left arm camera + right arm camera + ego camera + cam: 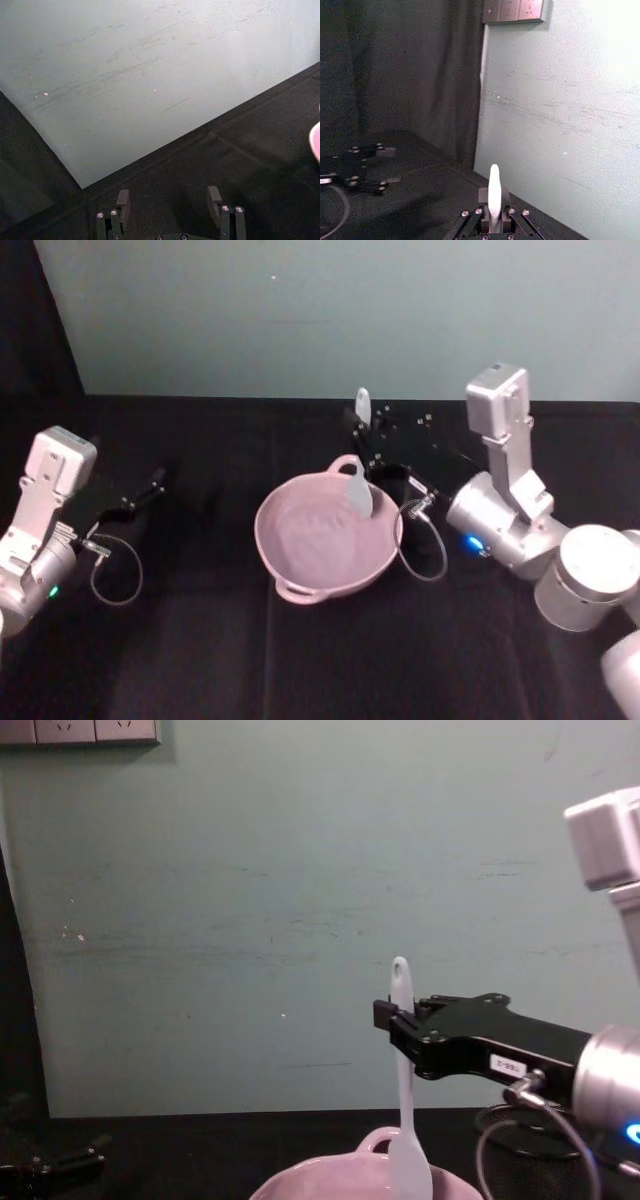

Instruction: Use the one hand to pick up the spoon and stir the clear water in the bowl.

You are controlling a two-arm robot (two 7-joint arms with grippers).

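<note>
One firm clamp on the spoon (pixel 403 1120) by the right claw (pixel 395 1015), shut around the middle of the handle. Held upright, tip up and blade down inside the pink bowl (pixel 300 535), at the far rim next to the loop handle (pixel 347 464); cannot tell whether the blade reaches any water. Off to the left, well apart from the bowl, left claw (pixel 169 197) low over the black table (pixel 200 660), fingers spread apart and gripping nothing.
</note>
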